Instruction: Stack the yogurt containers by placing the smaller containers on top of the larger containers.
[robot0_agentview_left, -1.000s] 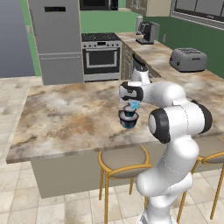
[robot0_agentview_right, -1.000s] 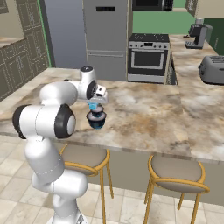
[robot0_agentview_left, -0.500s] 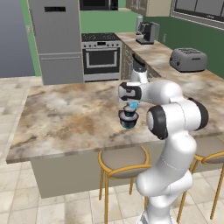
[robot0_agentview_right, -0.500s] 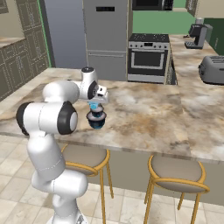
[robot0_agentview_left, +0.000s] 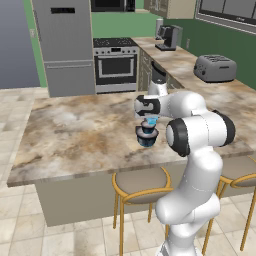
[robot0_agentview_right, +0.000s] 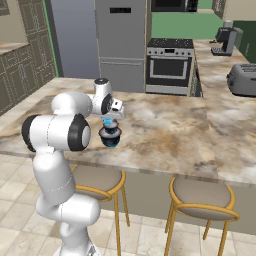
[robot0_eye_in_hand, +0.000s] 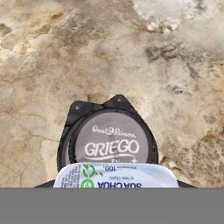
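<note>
So the arm comes up from the base, folds over at a big dark elbow joint, and reaches out level over the near edge of the desk, with the hand turned to point straight down. The tool sits right over the stack of tubs and it's clamped on the tiny light-blue cup; from the right base camera the cup shows as a pale blue bit tucked just under the hand.

Below it there's the small dark-blue tub sitting on the widest tub, and that pile stands on the marble desk close to its near edge, roughly above the left bar stool. In the right base camera the same pile reads as the narrower tub on the wide dark one.

The hand camera looks straight down: the light-blue cup's white lid with green print is at the bottom, and past it the dark tub's grey lid with "GRIEGO" on it. Whether the cup is touching that lid or just above it, I can't tell. The cup looks a little off-centre toward the near side of the lid from that angle.

Further back there's a toaster on the far counter, plus the stove and fridge.
</note>
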